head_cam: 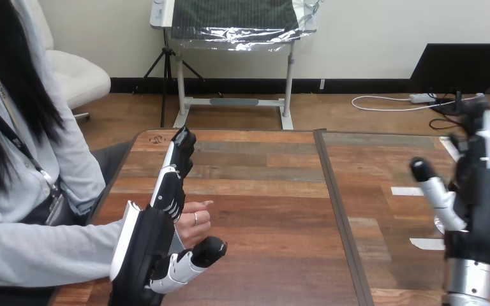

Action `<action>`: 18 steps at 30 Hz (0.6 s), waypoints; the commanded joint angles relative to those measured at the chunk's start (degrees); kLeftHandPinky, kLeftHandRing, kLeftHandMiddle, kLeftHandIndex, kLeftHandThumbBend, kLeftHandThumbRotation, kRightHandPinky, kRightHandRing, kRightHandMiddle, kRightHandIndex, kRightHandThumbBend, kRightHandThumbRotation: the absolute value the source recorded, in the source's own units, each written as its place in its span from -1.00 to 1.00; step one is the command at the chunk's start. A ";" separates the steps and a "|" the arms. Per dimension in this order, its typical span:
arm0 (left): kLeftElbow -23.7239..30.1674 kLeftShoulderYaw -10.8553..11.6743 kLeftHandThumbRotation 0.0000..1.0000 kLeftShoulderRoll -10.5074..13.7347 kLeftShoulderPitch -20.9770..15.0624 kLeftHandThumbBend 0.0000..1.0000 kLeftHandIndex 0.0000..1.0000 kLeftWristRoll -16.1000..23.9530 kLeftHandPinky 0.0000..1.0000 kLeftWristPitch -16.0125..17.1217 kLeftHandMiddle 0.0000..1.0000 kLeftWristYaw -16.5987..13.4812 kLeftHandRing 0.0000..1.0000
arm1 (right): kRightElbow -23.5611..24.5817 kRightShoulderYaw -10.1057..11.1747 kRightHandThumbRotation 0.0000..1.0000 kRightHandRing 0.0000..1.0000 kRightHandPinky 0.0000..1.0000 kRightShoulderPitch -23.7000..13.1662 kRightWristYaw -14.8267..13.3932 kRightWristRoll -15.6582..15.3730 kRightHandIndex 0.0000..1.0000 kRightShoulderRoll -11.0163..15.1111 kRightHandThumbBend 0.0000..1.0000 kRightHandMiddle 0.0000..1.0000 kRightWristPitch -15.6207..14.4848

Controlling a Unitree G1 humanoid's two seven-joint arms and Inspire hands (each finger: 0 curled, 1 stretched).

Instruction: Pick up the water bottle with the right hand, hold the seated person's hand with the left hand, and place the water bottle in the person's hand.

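Head view: L hand (150, 236) sits at 7 o'clock, over the table's (261, 191) near-left corner, back shell facing 9 o'clock. Its fingers (173, 172) are straight and pressed together, pointing to approx. 1 o'clock, tips near the table's far-left corner. Its thumb (194, 258) is bent and juts toward 3 o'clock, well apart from the fingers.

The person's hand (194, 223) comes in from 9 o'clock on a pale sleeve (38, 248), passes behind the L hand and shows on its 3 o'clock side, loosely curled. It lies in the gap between fingers and thumb: right against the base of the fingers, just above the thumb. Can't tell whether the thumb touches it; no finger is wrapped round it.

R hand (478, 197) stands upright at 4 o'clock on its silver forearm (466, 280), over the table's right part, well apart from the person's hand. Fingers straight, close together, pointing to 12 o'clock; thumb spread out toward 10 o'clock. White tape strips (408, 190) lie on the wood just beside it, at its 9 o'clock.
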State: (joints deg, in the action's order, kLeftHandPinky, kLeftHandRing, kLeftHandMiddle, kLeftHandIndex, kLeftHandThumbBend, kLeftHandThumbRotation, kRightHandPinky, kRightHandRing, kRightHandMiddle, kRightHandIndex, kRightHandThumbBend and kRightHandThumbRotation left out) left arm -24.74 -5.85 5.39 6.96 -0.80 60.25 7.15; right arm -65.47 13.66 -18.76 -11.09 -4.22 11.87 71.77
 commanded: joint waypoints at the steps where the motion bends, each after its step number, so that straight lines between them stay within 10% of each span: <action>1: 0.83 0.42 0.53 -0.63 -1.94 1.00 1.00 -1.23 1.00 0.31 1.00 0.41 1.00 | 0.92 0.76 0.33 1.00 0.93 -4.77 -3.54 -3.01 1.00 1.49 1.00 1.00 2.83; 18: 0.93 0.70 0.52 -0.53 -1.86 1.00 1.00 -2.08 1.00 0.10 1.00 1.26 1.00 | 0.21 2.49 0.21 1.00 1.00 -4.56 -14.07 -8.45 1.00 3.47 1.00 1.00 4.38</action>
State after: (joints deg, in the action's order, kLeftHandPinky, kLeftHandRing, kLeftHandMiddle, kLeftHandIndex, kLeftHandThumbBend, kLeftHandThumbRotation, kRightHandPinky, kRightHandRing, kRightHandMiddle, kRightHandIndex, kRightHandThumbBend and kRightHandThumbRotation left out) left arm -24.74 -5.74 5.40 6.96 -2.02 60.21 8.16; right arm -65.50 15.09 -18.93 -22.40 -11.33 13.67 74.77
